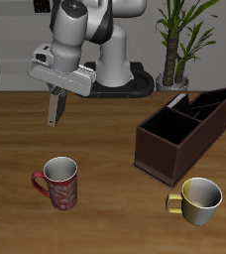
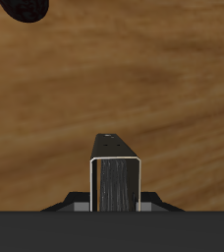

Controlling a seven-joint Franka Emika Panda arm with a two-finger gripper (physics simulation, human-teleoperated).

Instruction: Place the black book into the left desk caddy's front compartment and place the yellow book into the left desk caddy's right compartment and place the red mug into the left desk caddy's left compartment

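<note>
Red mug (image 1: 60, 184): upright on the wooden table (image 1: 110, 149), near the front edge, grey inside showing, handle turned away from the caddy. Above it and farther back, gripper (image 1: 56, 92): hanging from the arm over bare wood, well clear of the tabletop, fingers clamped on the upper end of the black book (image 1: 53, 109). Held off the table, hanging below the fingers with a slight tilt, not touching anything else. In the wrist view, same black book (image 2: 116, 182) seen end-on: a narrow dark frame around a grey speckled face, pinched on both sides, with nothing but wood grain beneath it. Further across, left desk caddy (image 1: 184, 129): dark maroon box set at an angle on the table, open top, inner dividers visible, well apart from both the gripper and the red mug. Its front section looks empty, and something pale and flat shows in the back section. Behind the caddy, at the table's back, potted plant (image 1: 179, 40). Nearer the front edge, just before the caddy, pale-yellow mug (image 1: 200, 198): upright, apart from the caddy's wall.
</note>
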